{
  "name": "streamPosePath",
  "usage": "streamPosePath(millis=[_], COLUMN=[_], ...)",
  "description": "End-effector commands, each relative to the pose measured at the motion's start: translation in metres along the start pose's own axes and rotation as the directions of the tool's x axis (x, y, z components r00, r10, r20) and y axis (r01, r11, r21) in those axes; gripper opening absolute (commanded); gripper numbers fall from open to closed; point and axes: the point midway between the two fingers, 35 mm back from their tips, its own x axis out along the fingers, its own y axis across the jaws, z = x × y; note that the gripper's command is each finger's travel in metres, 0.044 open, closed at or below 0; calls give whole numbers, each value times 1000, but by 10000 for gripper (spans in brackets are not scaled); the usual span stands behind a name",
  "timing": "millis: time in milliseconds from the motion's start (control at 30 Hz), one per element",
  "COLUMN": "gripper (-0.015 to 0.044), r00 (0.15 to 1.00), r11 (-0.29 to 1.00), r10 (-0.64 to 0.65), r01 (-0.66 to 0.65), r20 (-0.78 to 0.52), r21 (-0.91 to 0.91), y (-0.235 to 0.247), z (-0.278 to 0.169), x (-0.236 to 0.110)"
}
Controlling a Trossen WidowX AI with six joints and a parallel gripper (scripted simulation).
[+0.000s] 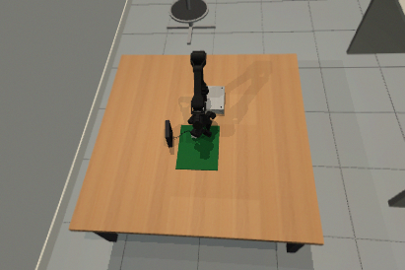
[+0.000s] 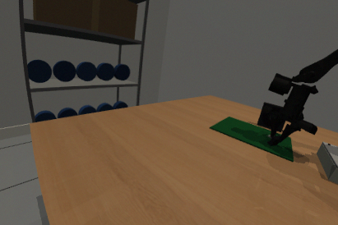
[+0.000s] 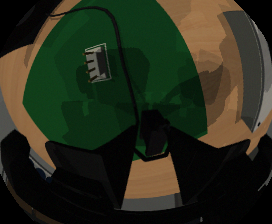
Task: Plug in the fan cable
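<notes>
Wooden table [image 1: 134, 197] carries everything. Nearest the wrist camera, the gripper [image 3: 153, 137] is clamped on the black plug [image 3: 155, 133], low over the green board [image 3: 67, 110]; beyond, the four-pin header [image 3: 96, 64] waits, uncovered, so the plug must travel there.

Black gripper [image 2: 275, 139] low over flat green board [image 2: 243, 133]
Fingertips meet the board on the wooden bench [image 2: 153, 164]; metal shelf rack [image 2: 143, 53] stands behind.

No text, label, brand, number or sign is readable in any view; the green board [image 1: 198, 153] and the grey box [image 1: 217, 99] show no legible marking.
</notes>
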Motion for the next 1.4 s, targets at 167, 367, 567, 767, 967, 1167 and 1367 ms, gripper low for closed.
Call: streamPosePath(millis=[167, 367, 567, 767, 967, 1167, 1367], gripper=[96, 0, 0, 0, 0, 0, 0], r00=[1000, 1000, 1000, 1000, 1000, 1000, 1000], r11=[1000, 1000, 1000, 1000, 1000, 1000, 1000], r10=[1, 0, 0, -1, -1, -2, -3], r01=[-1, 0, 0, 1, 1, 2, 3], r20=[0, 0, 0, 0, 0, 0, 0], r21=[0, 0, 1, 2, 3, 3, 4], y=[0, 2, 4, 5, 4, 1, -1], z=[0, -4, -9, -14, -18, -22, -24], x=[0, -10, -27, -45, -64, -83, -97])
